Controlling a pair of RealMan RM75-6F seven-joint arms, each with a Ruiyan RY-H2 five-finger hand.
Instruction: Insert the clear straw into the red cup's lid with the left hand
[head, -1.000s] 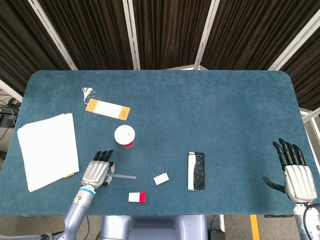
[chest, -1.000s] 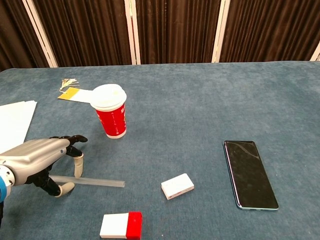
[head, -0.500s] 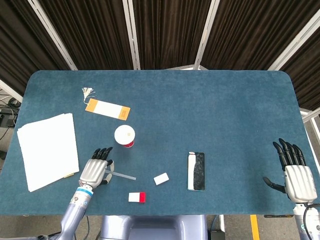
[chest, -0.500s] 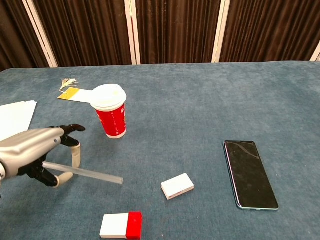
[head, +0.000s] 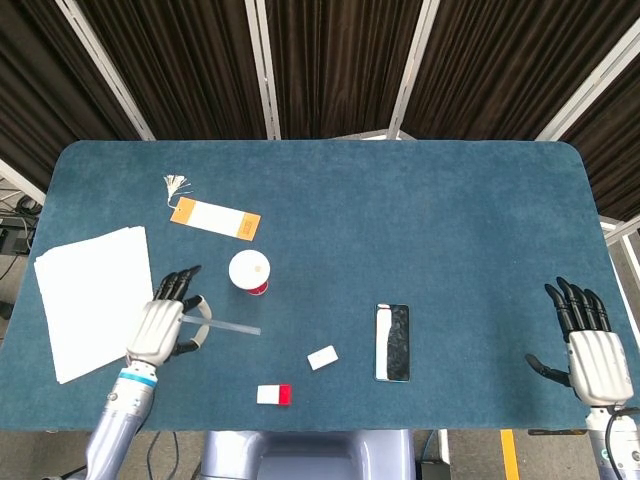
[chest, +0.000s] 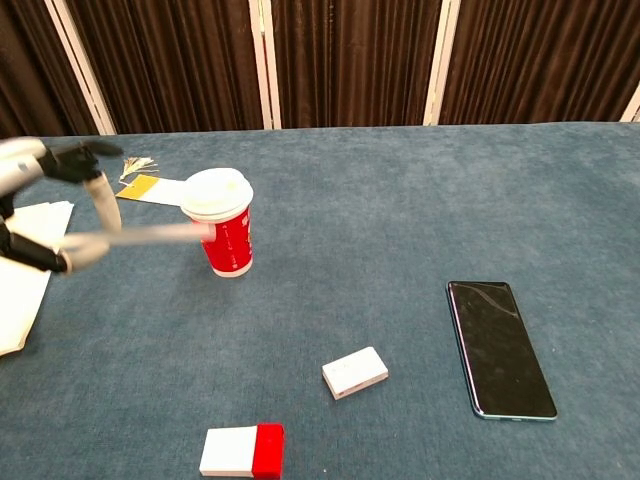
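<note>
The cup stands left of centre on the bench; the paper stack lies at the left edge, the phone toward the front edge.

Your clear plastic straw is lifted off the blue tabletop, lying roughly level and pinched partway along by the fingers of your left hand. Its far end points toward the red paper cup, which stands upright near it with a white lid closed on top.
</note>
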